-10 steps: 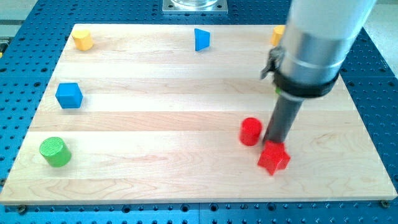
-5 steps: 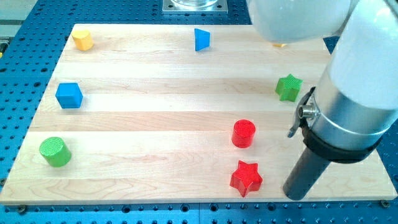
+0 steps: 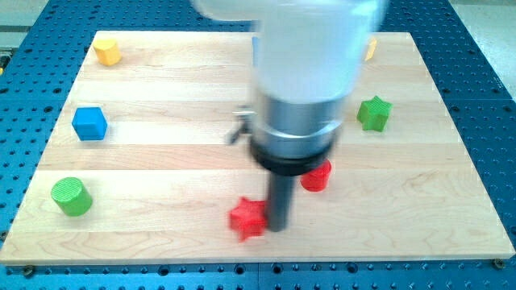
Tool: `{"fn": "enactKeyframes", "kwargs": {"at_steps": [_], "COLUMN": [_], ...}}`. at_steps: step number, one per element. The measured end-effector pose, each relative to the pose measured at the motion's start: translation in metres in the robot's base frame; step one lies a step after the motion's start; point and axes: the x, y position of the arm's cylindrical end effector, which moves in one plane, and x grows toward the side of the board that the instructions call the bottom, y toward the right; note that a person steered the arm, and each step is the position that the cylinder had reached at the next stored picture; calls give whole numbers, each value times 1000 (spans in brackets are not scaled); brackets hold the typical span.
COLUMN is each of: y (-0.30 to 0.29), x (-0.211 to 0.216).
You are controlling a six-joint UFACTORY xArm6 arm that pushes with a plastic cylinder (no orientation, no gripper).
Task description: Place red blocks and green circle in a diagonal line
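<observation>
We count eight blocks on the surface (image 3: 161,153), a pale wooden board of glued planks lying on a blue perforated base (image 3: 32,266).

Two of them are red. The red star (image 3: 247,218) lies near the view's bottom, a little blurred, and my tip (image 3: 276,228) stands at its right side, touching it or very nearly so (the blur keeps us from saying which). The red cylinder (image 3: 317,176) sits up and to the right of the star, partly hidden behind the dark rod (image 3: 280,197) and the arm's grey collar.

Two are green. The green circle (image 3: 71,196), a short cylinder with a ridged top, rests at the view's lower left, well apart from both red blocks. The green star (image 3: 374,113) lies toward the view's right.

One blue cube (image 3: 89,123) sits at the view's left, above the green circle, and a blue triangle near the top middle is almost hidden behind the arm. Two blocks are yellow: the yellow block at top left (image 3: 106,51), roughly hexagonal, near the view's top left corner, and the yellow block at top right (image 3: 369,50), only a sliver of which shows beside the arm, too little to tell its shape.

All the blocks look smooth and matt, like painted wood or plastic.

There is no hand on this arm, only the straight rod, so we have no wide or narrow to report.
</observation>
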Motion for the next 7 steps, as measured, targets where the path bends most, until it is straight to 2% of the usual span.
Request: {"fn": "enactKeyframes", "kwargs": {"at_steps": [1, 2, 3, 4, 5, 6, 7], "y": [-8, 20, 95, 171, 200, 147, 146], "x": [-33, -79, -79, -51, -31, -34, -17]}}
